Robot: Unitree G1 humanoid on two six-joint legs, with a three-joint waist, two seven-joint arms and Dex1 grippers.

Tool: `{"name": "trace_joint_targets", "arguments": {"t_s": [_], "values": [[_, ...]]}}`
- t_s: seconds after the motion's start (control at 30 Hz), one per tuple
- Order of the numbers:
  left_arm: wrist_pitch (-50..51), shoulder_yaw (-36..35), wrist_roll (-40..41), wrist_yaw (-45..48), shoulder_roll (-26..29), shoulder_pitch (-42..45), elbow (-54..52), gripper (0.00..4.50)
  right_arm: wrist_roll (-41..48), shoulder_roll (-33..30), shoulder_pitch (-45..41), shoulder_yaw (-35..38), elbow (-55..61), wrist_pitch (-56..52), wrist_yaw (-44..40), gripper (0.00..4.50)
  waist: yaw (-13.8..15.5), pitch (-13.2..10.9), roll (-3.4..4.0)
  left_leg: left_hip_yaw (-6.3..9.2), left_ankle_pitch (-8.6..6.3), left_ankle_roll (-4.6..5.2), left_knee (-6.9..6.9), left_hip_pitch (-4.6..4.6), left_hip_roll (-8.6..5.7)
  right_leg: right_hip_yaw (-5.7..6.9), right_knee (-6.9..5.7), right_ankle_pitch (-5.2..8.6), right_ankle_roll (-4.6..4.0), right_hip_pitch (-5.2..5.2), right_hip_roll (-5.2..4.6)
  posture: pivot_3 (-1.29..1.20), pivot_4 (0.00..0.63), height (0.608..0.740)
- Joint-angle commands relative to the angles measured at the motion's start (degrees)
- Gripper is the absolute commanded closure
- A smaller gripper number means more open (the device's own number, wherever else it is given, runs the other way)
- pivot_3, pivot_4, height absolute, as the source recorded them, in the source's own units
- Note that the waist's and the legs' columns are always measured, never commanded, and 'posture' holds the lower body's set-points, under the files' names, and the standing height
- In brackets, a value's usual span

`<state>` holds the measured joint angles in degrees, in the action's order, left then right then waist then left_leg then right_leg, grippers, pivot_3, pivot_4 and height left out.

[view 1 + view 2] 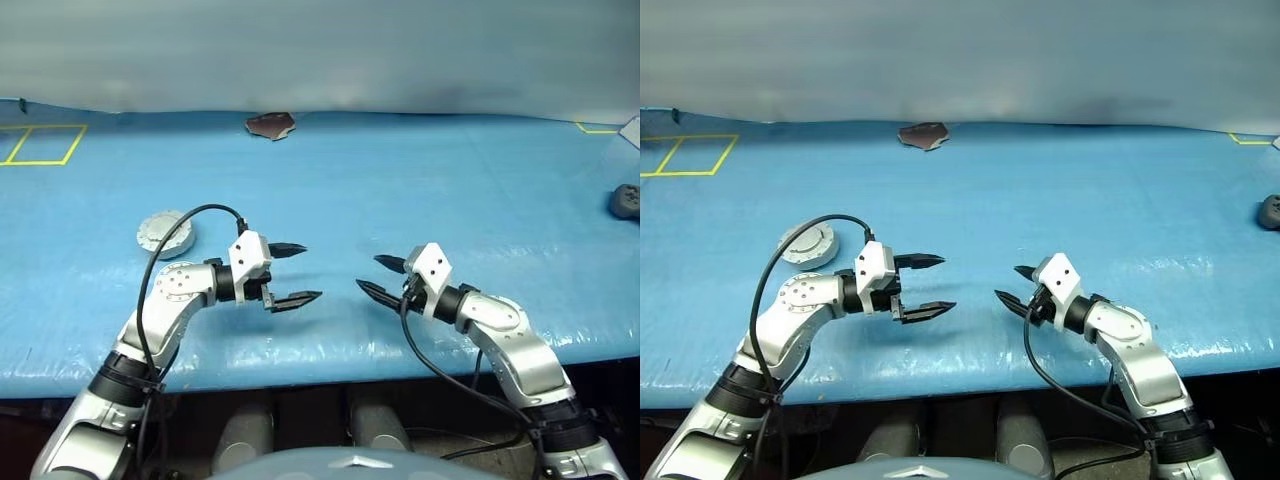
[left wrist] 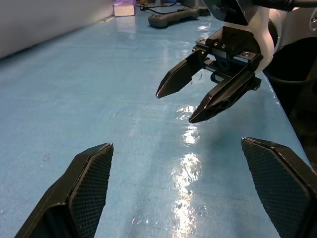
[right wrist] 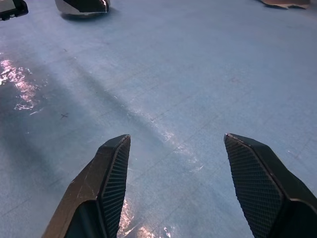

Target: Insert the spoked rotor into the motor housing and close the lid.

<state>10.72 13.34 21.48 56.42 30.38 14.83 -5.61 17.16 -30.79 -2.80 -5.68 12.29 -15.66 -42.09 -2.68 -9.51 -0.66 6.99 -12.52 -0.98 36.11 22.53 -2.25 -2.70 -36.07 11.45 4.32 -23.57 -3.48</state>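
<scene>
Though both grippers [image 1: 296,273] [image 1: 378,276] agape and empty, lid [image 1: 163,231] flat atop upright motor housing [image 1: 175,245], axis vertical.

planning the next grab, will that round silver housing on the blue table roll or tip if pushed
The motor housing looks short and wide, lying flat, so it should slide rather than tip. Its metal body is probably stiff and fairly heavy for its size. The glossy blue table may let it skid.

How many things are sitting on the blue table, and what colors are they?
Silver: 1, the motor housing with its lid
Brown: 1, a ragged scrap at the far edge
Dark grey: 1, a small object at the right edge
Pale: 1, an object at the far right corner
Total: 4
</scene>
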Motion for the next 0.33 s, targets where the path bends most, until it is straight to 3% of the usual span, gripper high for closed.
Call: {"name": "trace_joint_targets", "arguments": {"t_s": [0.03,0.2,0.3,0.33], "values": [[-0.77,-2.72,1.31,0.84,-0.20,-0.18,-0.94,0.02,1.12,0.24,-0.69,1.32,2.33,-0.06,-0.43,1.31,0.26,0.00,0.00,0.00,0.00,0.00,0.00,0.00,0.01,0.01,0.00,0.00,0.00,-0.01,0.00,0.00,0.150,0.740],[-0.62,-3.70,0.66,1.39,0.12,-0.82,-1.00,0.02,1.51,0.93,-2.02,1.18,1.76,0.05,-0.89,1.31,0.73,0.00,0.00,0.01,0.00,0.00,0.00,0.02,-0.01,0.00,0.01,-0.02,0.02,-0.01,0.00,0.00,0.150,0.740],[-0.70,-4.03,0.48,1.42,0.11,-0.93,-0.72,0.00,0.60,1.19,-2.49,1.24,1.09,0.42,-0.51,0.78,0.83,0.00,0.00,0.02,0.00,0.00,-0.01,0.02,-0.01,0.01,0.02,-0.02,0.03,-0.01,0.00,0.00,0.150,0.740],[-0.67,-4.10,0.42,1.51,0.13,-0.91,-0.59,0.00,-0.01,1.26,-2.70,1.14,0.77,0.76,-0.23,0.42,0.83,0.00,0.00,0.02,0.00,0.00,-0.01,0.02,-0.01,0.01,0.02,-0.02,0.03,-0.01,0.00,0.00,0.150,0.740]]}}
